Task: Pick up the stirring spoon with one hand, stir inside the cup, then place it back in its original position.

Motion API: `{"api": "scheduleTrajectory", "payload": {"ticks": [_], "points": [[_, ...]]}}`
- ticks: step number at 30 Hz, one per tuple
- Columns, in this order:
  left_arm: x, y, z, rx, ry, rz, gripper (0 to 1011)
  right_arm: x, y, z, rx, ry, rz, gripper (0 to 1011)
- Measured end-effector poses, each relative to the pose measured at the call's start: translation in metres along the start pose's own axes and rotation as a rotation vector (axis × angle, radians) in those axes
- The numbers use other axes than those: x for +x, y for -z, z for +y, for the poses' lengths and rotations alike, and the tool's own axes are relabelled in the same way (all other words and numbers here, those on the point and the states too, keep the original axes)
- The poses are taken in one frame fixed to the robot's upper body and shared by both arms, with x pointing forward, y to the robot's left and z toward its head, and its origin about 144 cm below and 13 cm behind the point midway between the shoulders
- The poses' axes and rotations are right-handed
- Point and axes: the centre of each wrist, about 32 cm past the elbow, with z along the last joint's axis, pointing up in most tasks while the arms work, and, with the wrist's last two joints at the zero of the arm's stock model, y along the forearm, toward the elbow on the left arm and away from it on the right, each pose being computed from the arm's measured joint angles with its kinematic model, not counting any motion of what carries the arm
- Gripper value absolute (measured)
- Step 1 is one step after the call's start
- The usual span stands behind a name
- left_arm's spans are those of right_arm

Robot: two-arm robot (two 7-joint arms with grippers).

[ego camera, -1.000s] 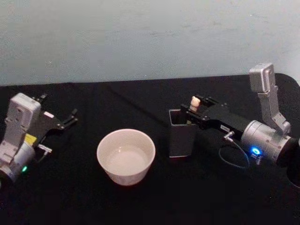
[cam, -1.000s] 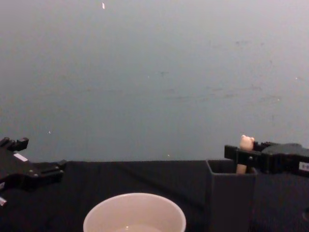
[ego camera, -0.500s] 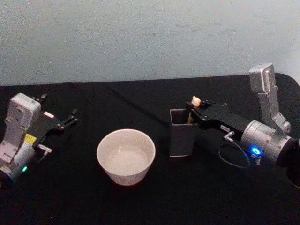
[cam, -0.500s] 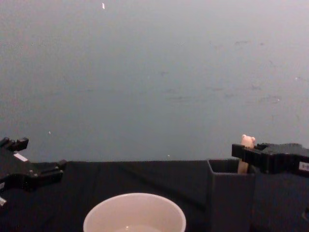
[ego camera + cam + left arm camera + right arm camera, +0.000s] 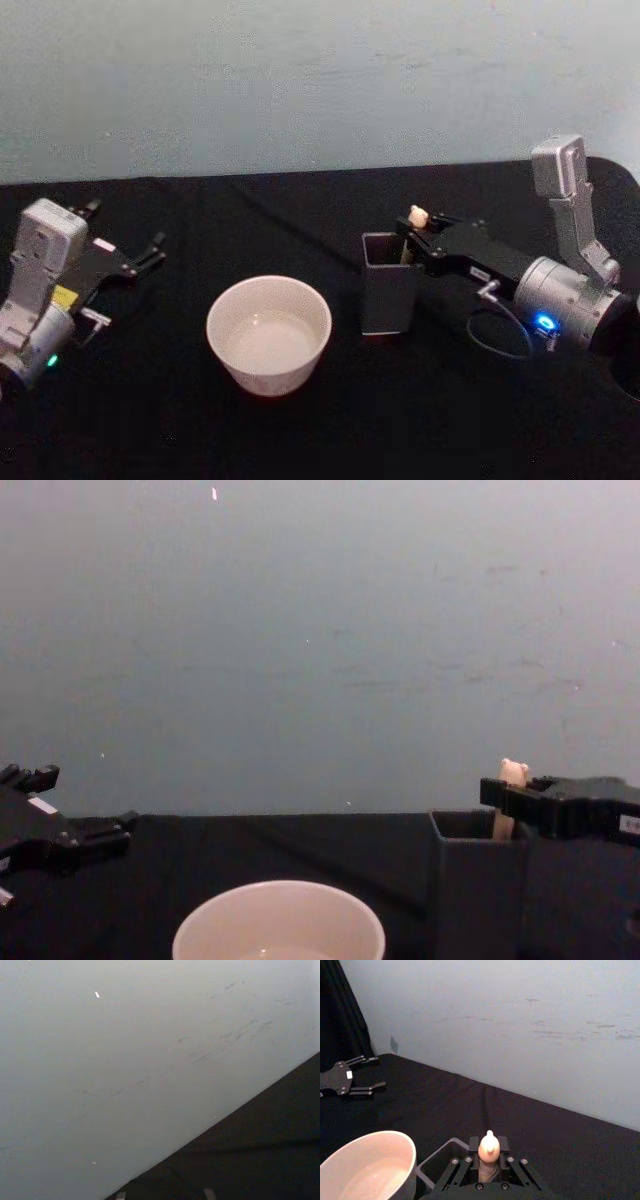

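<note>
The beige bear-topped stirring spoon [image 5: 419,214], upright in the dark grey square holder [image 5: 388,292] beside the cream-white round cup [image 5: 268,333], is clamped by the right gripper [image 5: 408,243]; the left gripper [image 5: 151,251] is parked, released, at the far left.

The stirring spoon [image 5: 419,214] stood upright in the dark square holder [image 5: 388,300], its beige bear-head top above the rim. The wide cream-white cup [image 5: 266,375] sat upright just left of the holder, apart from it.
</note>
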Motion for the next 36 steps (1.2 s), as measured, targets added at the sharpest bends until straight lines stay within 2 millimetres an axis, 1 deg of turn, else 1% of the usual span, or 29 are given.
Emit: {"api": "scheduleTrajectory", "payload": {"ticks": [14, 25, 36], "points": [[0.0, 0.0, 0.0, 0.0, 0.0, 0.0, 1002, 0.001, -0.002, -0.001, -0.003, -0.013, 0.004, 212], [0.0, 0.0, 0.0, 0.0, 0.0, 0.0, 1001, 0.001, -0.014, -0.004, 0.016, -0.032, 0.031, 211], [0.0, 0.0, 0.0, 0.0, 0.0, 0.0, 1001, 0.002, -0.031, -0.01, 0.049, -0.026, 0.061, 211]]}}
